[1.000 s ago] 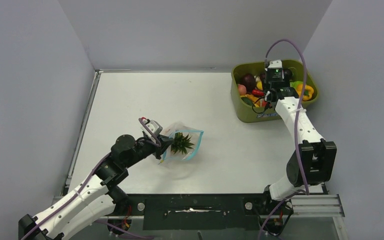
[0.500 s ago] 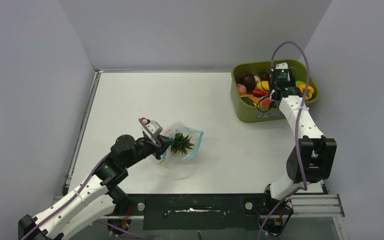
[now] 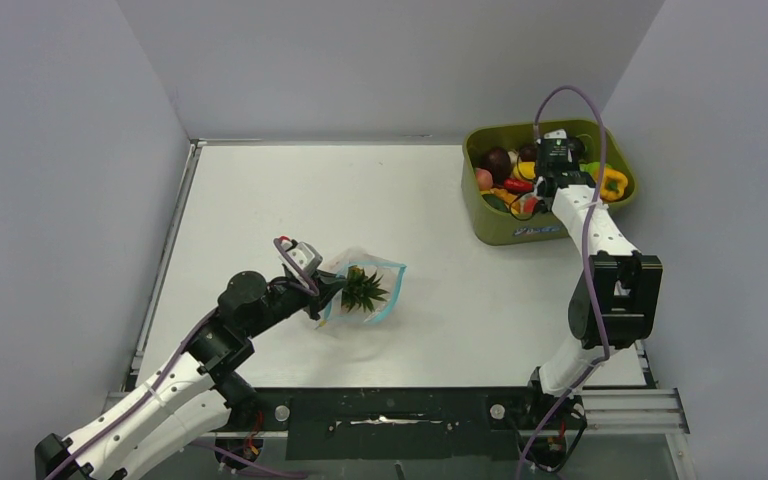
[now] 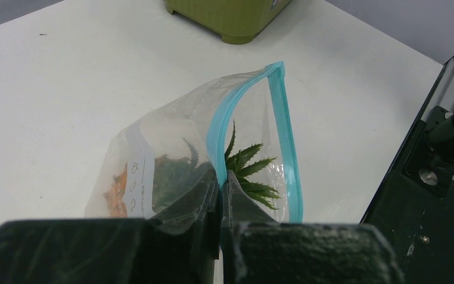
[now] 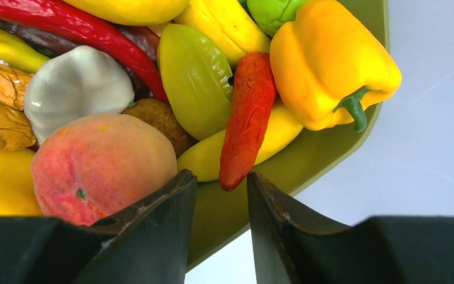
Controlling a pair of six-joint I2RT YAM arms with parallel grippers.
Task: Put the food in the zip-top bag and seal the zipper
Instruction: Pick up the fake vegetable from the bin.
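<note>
The clear zip-top bag (image 3: 372,292) lies on the table with its teal zipper (image 4: 284,136) gaping. My left gripper (image 4: 220,177) is shut on the near side of that mouth edge. A pineapple's green crown (image 4: 251,171) and orange body (image 4: 117,190) are inside the bag. My right gripper (image 5: 221,176) hangs low in the olive-green tub (image 3: 520,232), jaws apart. The tip of an orange-red wrinkled piece (image 5: 248,112) reaches down between its fingertips, not clamped. A peach (image 5: 100,160) presses against the left finger (image 5: 153,219).
The tub (image 5: 307,160) also holds a yellow bell pepper (image 5: 325,59), a green starfruit (image 5: 195,77), a red chilli (image 5: 83,29), white garlic (image 5: 77,86) and a walnut (image 5: 0,100). Grey walls close in on three sides. A black rail (image 3: 390,410) runs along the near edge.
My right gripper has shifted slightly within the tub and its jaws have narrowed. The left arm and the bag have barely moved.
</note>
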